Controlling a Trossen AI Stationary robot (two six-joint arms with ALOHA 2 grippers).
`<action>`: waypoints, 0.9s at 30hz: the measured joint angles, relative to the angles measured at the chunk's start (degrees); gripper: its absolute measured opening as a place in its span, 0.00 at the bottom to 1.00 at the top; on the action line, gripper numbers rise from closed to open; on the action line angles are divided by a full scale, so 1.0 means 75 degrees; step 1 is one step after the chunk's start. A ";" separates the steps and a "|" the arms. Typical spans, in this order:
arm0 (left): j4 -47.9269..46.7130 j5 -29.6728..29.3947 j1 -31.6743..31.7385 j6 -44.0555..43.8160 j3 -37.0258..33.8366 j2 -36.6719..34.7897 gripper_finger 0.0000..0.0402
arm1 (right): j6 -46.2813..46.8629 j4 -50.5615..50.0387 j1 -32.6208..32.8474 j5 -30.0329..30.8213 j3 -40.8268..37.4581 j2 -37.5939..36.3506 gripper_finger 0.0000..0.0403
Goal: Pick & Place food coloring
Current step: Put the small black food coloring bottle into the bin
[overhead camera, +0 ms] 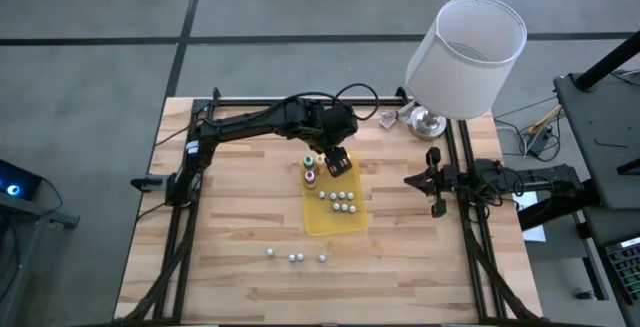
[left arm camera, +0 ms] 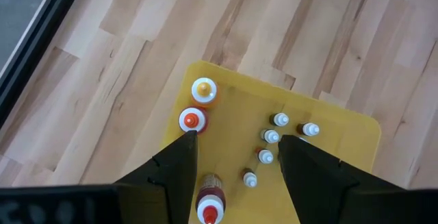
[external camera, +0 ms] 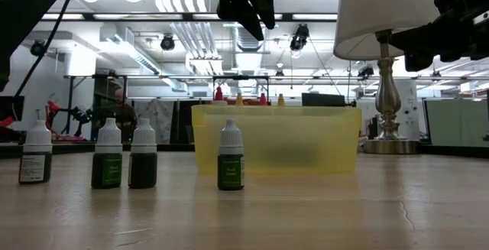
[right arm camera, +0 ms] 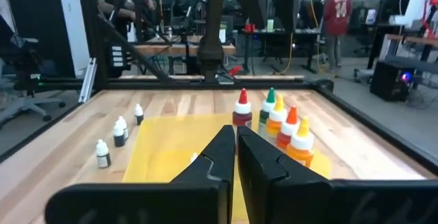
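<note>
- High view, clock read on the table: the left claw (overhead camera: 335, 162) hangs over the 12 o'clock end of the yellow tray (overhead camera: 345, 225), which sits mid-table.
- Left claw state: the fingers are partly open and nothing is between the pads. The low view shows it well above the tray, so it has no contact with anything.
- Food coloring bottles (overhead camera: 310, 169): they are upright and clustered at the tray's 11 o'clock corner. The right wrist view shows red, green, orange and yellow tips standing close together.
- Left wrist view: a red-tipped bottle (left arm camera: 210, 209) lines up in the gap between the fingers, and the orange-tipped one (left arm camera: 192, 120) sits just by one fingertip. Judgement: the partly open stance is meant to straddle a single bottle without clipping its neighbours.
- White-capped bottles (overhead camera: 340, 201): a loose group near the tray's centre, with four more on the bare table (overhead camera: 230, 217) at the tray's 6–7 o'clock. Judgement: these are either already sorted or are not the target. I cannot tell which.
- Right claw (overhead camera: 434, 182): parked at the table's 3 o'clock edge below the lamp (overhead camera: 465, 52), with its fingers pressed together and empty. It looks to be kept there to leave the left arm's work area free.
- Risk: the bottles are tightly packed, so a descent off-centre could topple one.
</note>
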 joint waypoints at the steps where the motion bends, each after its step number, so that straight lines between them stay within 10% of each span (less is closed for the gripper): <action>1: 0.0002 0.0000 0.0000 0.0000 0.0000 0.0000 0.44 | 0.0074 -0.0001 0.0000 0.0002 0.0000 0.0041 0.02; 27: 0.0057 0.0000 0.0003 0.0441 0.0000 0.0000 0.44 | 0.0453 -0.0105 0.0006 -0.0623 0.0003 0.0594 0.02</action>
